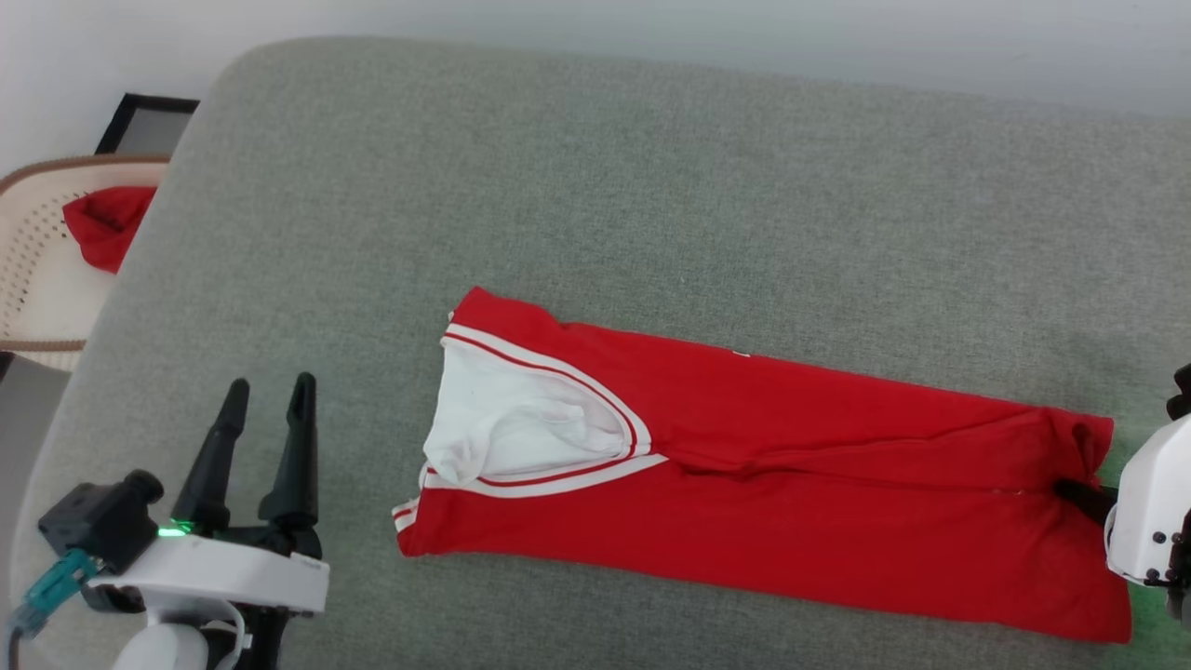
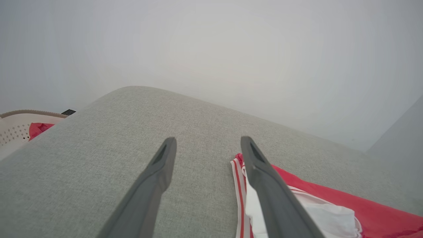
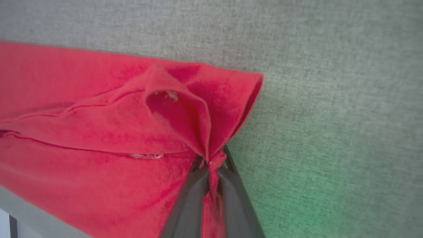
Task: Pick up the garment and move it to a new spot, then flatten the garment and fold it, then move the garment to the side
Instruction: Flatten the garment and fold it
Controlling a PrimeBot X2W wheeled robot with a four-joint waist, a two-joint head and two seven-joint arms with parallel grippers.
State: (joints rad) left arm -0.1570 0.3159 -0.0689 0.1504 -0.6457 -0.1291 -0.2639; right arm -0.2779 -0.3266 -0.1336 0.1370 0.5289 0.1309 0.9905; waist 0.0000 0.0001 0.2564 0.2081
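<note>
garment (image 1: 772, 465): long folded strip lying flat on grey cushion (image 1: 558, 167), white sleeve (image 1: 516, 419) on top at its left end | left gripper (image 1: 271, 383): fingers spread, holding nothing, just beside that end | right gripper (image 3: 211, 160): clamped on bunched red fabric at the garment's right end

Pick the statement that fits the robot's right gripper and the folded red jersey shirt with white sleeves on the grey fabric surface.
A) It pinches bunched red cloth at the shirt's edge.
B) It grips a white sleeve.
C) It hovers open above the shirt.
A: the right gripper is shut on a gathered fold of the red jersey shirt, at the end away from the white sleeve.
</note>
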